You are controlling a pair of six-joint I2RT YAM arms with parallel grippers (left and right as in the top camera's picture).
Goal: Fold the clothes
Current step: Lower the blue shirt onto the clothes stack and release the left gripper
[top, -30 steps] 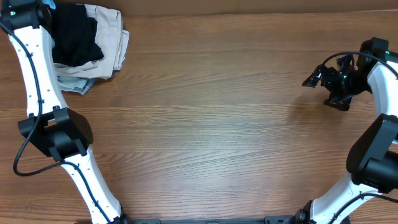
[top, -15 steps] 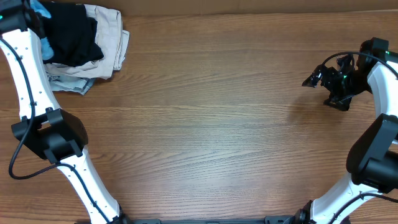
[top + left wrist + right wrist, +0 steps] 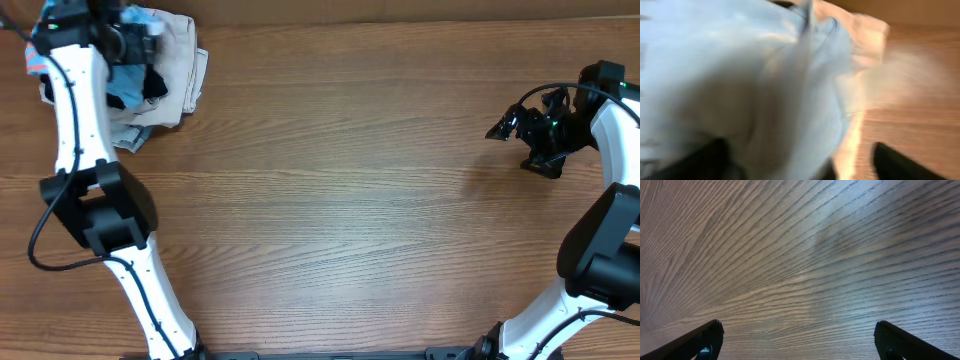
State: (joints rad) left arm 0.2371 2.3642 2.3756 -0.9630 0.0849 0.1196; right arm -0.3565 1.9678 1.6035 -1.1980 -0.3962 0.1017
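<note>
**Observer:** How far along are you on the fold?

**Me:** Barely started, as I judge it. The T-shirt (image 3: 128, 78) is bunched at the far left corner of the table (image 3: 350, 200), on top of the pile (image 3: 175, 70) of folded garments. Nothing is spread flat and no fold is made, so I have to carry it to the open wood, lay it out and do every fold.

**Observer:** Is the left gripper holding it?

**Me:** No, it isn't. The left gripper (image 3: 130, 40) sits right at the blue cloth, and my left wrist view is filled with blurred pale blue fabric (image 3: 740, 80), with the beige garment (image 3: 867, 35) behind it. The fingers are open, not pressed together on the shirt.

**Observer:** And the right one?

**Me:** The right gripper (image 3: 797, 345) hangs over bare wood at the far right, fingers spread wide, nothing between them.

**Observer:** What differs from half a second ago?

**Me:** The left arm has swung right, over the pile. Only a sliver of blue showed at the left edge then; now much more of the shirt shows, covering most of the black garment (image 3: 153, 85). The right arm hasn't moved.
</note>
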